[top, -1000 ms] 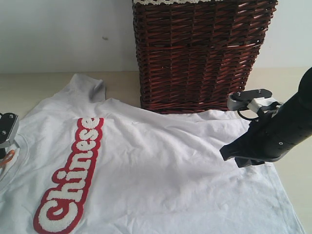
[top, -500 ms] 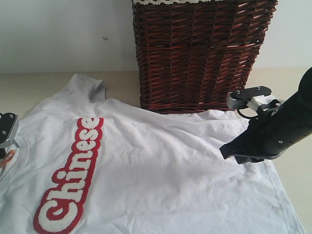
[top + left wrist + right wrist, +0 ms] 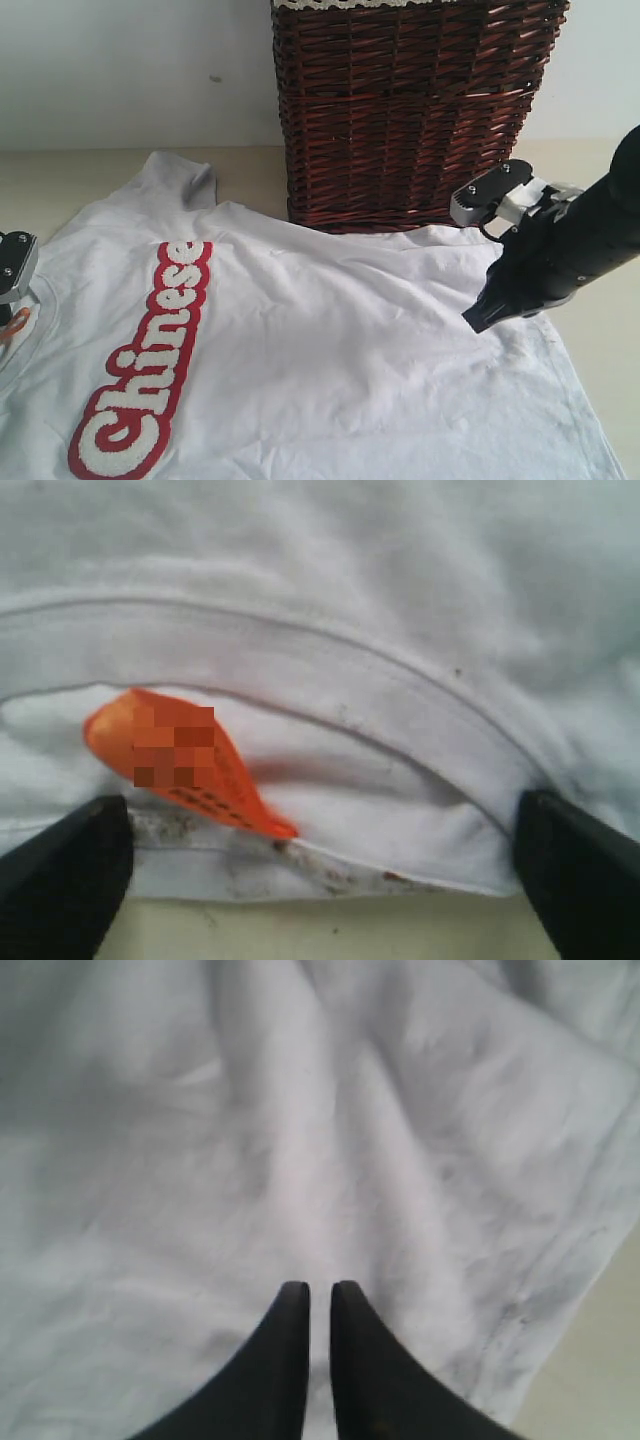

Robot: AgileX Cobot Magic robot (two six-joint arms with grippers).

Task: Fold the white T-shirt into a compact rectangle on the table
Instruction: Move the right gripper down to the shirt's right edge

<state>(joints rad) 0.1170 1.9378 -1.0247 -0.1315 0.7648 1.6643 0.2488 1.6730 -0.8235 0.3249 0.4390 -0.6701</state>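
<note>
The white T-shirt (image 3: 330, 350) lies spread flat on the table (image 3: 60, 180), its red-outlined lettering (image 3: 150, 370) at the left. My left gripper (image 3: 320, 825) is open wide at the collar, one finger on each side of the neck opening, beside the orange neck tag (image 3: 180, 760). In the exterior view only a part of it shows at the left edge (image 3: 10, 275). My right gripper (image 3: 320, 1288) hovers over the shirt's lower part near its hem, fingers almost together with only a thin slit and no cloth between them. Its tip (image 3: 475, 322) points down at the shirt.
A dark brown wicker basket (image 3: 400, 110) stands at the back, just behind the shirt's far edge and close to my right arm. Bare table (image 3: 600, 180) shows to the right of the basket and beyond the hem (image 3: 600, 1360).
My right arm has tipped steeper, the wrist lifting and the gripper tip pointing more downward at the shirt. The left gripper and the shirt have not moved.
</note>
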